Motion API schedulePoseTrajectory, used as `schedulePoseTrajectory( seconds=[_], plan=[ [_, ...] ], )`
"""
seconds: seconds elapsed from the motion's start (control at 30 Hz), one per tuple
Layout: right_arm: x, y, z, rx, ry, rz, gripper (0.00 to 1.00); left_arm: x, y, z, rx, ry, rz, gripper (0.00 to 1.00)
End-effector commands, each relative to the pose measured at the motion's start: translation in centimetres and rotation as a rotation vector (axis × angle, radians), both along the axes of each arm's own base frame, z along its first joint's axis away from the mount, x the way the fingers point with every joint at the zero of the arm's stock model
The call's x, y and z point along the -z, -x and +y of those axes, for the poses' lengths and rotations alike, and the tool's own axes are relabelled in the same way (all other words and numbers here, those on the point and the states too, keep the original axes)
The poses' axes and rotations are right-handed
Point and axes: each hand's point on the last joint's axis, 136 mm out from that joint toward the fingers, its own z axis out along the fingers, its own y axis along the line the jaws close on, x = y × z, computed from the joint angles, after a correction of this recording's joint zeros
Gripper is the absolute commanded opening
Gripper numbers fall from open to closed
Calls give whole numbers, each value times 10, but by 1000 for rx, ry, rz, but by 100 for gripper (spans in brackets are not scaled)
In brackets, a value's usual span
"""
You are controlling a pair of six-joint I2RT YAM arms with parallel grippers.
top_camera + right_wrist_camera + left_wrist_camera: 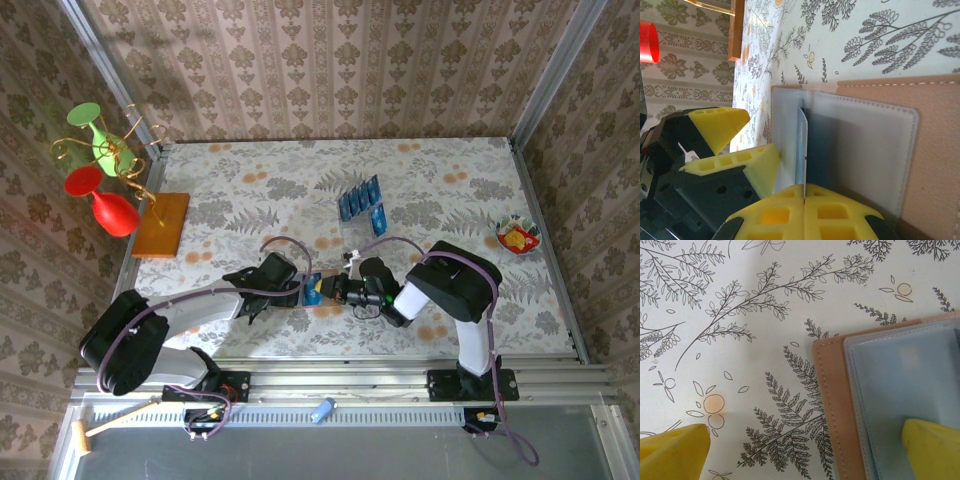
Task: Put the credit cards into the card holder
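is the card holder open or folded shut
Open: the card holder lies spread flat, grey inner pockets facing up, a credit card edge-on at one pocket.

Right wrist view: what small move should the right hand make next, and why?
Probably slide the card deeper into the card holder: the right hand is shut on it, its edge sits at a pocket opening, and the open left hand seems to steady things.

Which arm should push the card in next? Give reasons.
Right. The right gripper is shut on a credit card standing edge-on at the pocket of the card holder. The left gripper is open, one finger over the holder.
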Motion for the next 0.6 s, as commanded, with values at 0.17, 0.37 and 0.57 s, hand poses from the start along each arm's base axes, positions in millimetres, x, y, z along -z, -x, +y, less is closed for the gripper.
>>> schedulePoseTrajectory(
  seconds=[0.17, 0.37, 0.57],
  plan=[
    [31, 9, -2, -21, 87, 86, 1, 8, 10, 12, -16, -29, 36, 100],
    [28, 8, -3, -24, 104, 79, 15, 8, 10, 12, -17, -27, 35, 100],
    [27, 8, -6, -28, 144, 70, 34, 8, 10, 12, -16, -29, 34, 100]
  ],
)
